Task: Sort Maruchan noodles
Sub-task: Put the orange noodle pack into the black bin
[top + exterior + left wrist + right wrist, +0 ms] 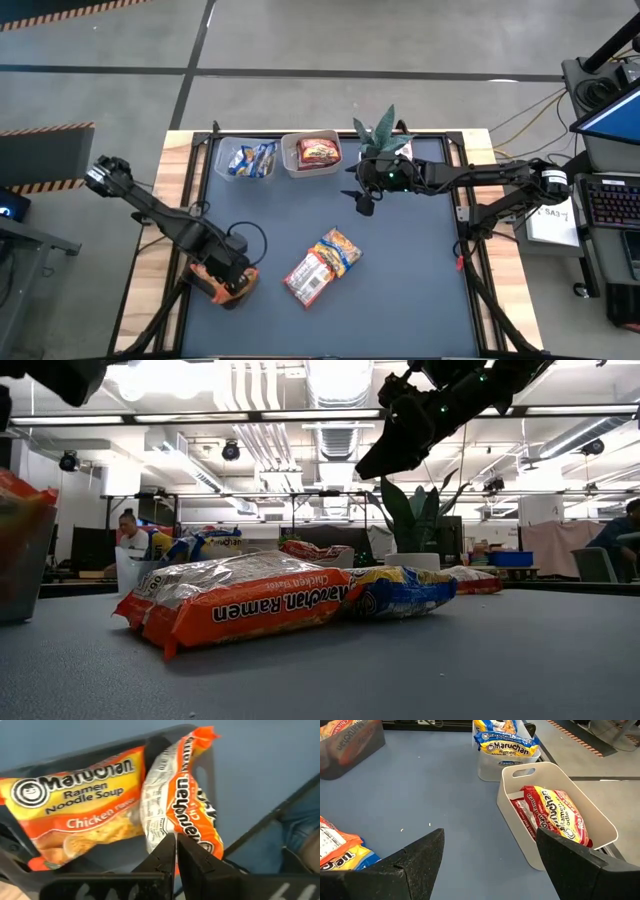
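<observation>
Crinkly orange packet [187, 815] below shut, empty left gripper [176, 851] jaws — right gripper [487, 865] jaws apart.

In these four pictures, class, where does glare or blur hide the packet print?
Low view: ceiling lights glare on the crinkly top of the orange packet. Left wrist view: the close orange packets look soft. Right wrist view: the red packet in the white tub reads clearly.
</observation>
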You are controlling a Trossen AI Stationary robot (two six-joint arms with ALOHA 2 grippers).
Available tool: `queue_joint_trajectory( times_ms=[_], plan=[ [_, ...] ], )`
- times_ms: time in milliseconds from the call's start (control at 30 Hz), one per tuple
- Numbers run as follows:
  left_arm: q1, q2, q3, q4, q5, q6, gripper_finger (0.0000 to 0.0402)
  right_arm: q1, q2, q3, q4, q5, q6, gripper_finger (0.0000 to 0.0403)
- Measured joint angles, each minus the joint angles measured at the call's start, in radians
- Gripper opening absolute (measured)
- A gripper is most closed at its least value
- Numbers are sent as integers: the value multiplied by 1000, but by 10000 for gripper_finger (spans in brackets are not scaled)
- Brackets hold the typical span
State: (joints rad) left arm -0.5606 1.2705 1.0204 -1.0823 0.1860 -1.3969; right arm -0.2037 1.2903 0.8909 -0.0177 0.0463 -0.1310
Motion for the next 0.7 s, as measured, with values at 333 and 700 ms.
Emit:
queue_joint_trajectory(
  times_ms=[333, 700],
  plan=[
    [-6, 26, -9, 92, 100, -61, 0, 0, 0, 0, 0, 0, 0, 304],
    [-6, 137, -1, 140, 202, 62, 0, 0, 0, -1, 0, 0, 0, 304]
  ],
)
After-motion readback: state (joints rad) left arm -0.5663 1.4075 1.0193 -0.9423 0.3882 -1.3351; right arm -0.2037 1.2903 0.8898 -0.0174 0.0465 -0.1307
